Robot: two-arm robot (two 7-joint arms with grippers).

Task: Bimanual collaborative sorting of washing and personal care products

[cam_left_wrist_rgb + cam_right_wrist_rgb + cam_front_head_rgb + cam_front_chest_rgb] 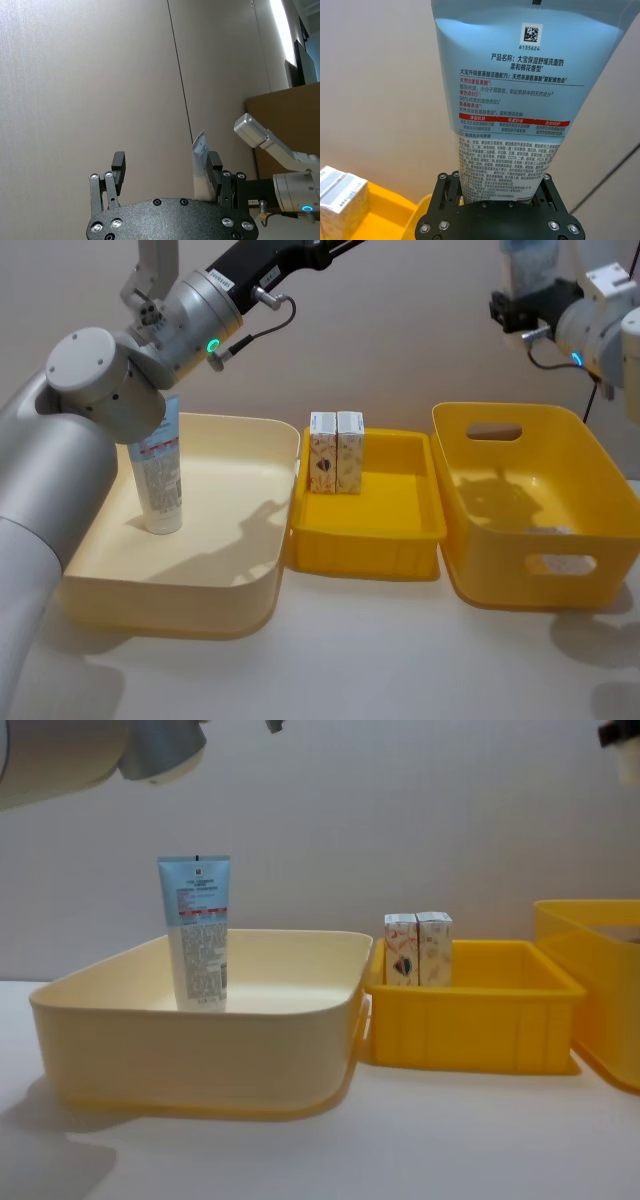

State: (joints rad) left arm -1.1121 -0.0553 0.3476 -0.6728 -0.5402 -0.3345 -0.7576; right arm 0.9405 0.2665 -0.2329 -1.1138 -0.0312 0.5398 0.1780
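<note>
One tube (160, 485) upright in cream bin (170, 608), 9 o'clock. Right gripper (496, 182) fingers clamp second tube (505, 100), probably headed for the large yellow bin; left gripper (166, 161) fingers wide.

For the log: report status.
Left gripper open. Right gripper shut on blue tube. Second tube upright in cream bin; cartons in yellow tray. No obstruction seen.

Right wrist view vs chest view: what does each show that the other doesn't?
Right wrist, not chest: the right gripper, jaws shut on a tube, label readable. Chest, not right wrist: a second tube standing upright in the cream bin. Both: two cartons side by side in the small yellow tray.
</note>
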